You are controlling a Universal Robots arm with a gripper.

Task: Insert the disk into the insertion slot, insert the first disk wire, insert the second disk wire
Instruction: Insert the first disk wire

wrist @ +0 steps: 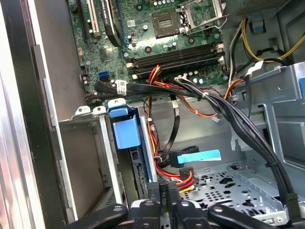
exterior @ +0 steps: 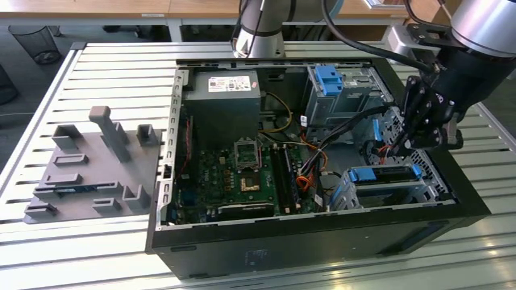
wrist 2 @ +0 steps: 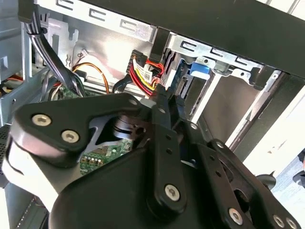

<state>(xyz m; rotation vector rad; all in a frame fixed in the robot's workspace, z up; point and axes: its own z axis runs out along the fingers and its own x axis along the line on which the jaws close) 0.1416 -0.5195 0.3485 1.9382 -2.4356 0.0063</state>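
An open black metal computer case (exterior: 322, 248) lies on its side on a pale slatted table (exterior: 105, 72). At the near corner of the case, on the exterior view's right, the small silver-grey perforated metal insertion slot (exterior: 349, 192) already holds the flat disk (exterior: 385, 174), its bright blue plastic bracket showing along the top edge. In the first wrist view, the black two-fingered tool (wrist: 162, 188) is inside the case just beyond that cage, alongside the blue-framed disk. Its fingers are still partly open, with a small gap between them. A bundle of red, yellow and black wires (wrist: 183, 177) lies just beside the fingertips; whether they touch it cannot be told. Further in sits the green motherboard (exterior: 241, 169). Beyond it stand a taller grey metal cage with a blue tab (exterior: 339, 90) and a grey box-shaped power supply (exterior: 222, 103). On the exterior view's left, a grey moulded fixture plate (exterior: 89, 175) rests on the table, well apart from the case.
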